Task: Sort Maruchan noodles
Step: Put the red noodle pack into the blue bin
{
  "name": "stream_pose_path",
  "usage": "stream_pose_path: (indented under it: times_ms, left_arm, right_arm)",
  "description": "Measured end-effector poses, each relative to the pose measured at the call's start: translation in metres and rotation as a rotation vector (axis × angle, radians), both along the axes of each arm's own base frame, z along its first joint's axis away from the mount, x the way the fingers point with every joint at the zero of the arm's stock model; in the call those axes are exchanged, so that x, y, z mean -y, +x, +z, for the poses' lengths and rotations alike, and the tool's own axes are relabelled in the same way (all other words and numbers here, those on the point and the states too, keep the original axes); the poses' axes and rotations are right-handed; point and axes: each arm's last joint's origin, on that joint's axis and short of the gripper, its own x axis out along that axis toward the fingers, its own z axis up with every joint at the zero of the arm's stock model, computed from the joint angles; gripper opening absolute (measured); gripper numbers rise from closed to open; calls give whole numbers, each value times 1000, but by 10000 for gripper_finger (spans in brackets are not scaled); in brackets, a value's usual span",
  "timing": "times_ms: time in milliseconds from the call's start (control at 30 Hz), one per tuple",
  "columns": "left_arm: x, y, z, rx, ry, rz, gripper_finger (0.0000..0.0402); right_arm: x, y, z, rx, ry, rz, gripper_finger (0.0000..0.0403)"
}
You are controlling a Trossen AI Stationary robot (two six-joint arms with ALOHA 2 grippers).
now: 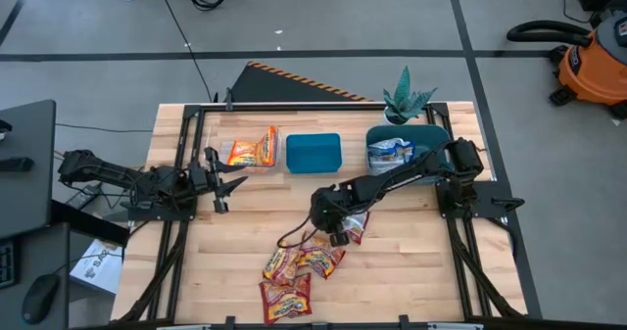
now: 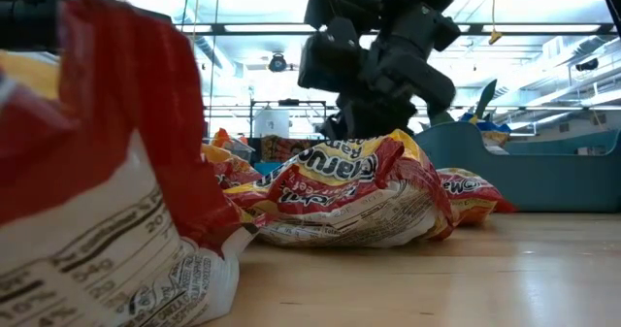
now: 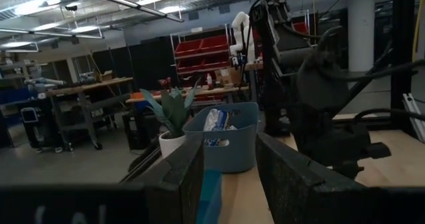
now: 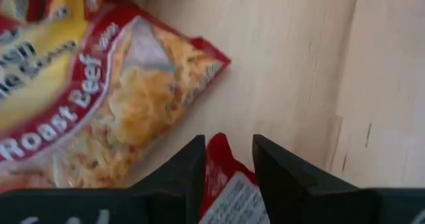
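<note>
Several red-and-yellow Maruchan noodles packets (image 1: pixel 292 271) lie in a loose pile near the table's front edge. One more red packet (image 1: pixel 355 228) lies just behind them under my right gripper (image 1: pixel 343 234). That gripper slants down from the right. In its wrist view it (image 4: pixel 229 143) is open, with the packet's red corner between the fingers. A Roast Beef packet (image 4: pixel 126 98) lies flat beside it. Orange packets (image 1: pixel 253 150) lie in a clear bin, blue-and-white ones (image 1: pixel 390 154) in the right teal bin (image 1: pixel 433 134). My left gripper (image 1: pixel 233 185) waits open at the left. My right gripper comes from above, slanting toward the table's left. A red packet's corner (image 4: pixel 222 167) lies between its two fingers, white underside partly showing. The packet rests on the table. Whether the fingers touch it, I cannot tell.
A middle teal bin (image 1: pixel 313 152) stands between the clear bin and the right teal bin along the far side. A potted plant (image 1: pixel 407 100) stands at the far right corner. Bare wood lies left and right of the pile.
</note>
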Motion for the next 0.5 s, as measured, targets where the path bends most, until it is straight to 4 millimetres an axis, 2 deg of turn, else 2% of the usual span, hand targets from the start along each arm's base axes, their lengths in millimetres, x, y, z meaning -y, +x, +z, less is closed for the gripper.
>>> stream_pose_path:
  times_ms: [233,500]
  left_arm:
    - [0,0,0,2,-24,-4,142]
    - [0,0,-1,-6,-21,-4,142]
  right_arm:
    - [1,-4,-7,-9,-9,-3,119]
    - [3,-5,-8,-18,-39,11,64]
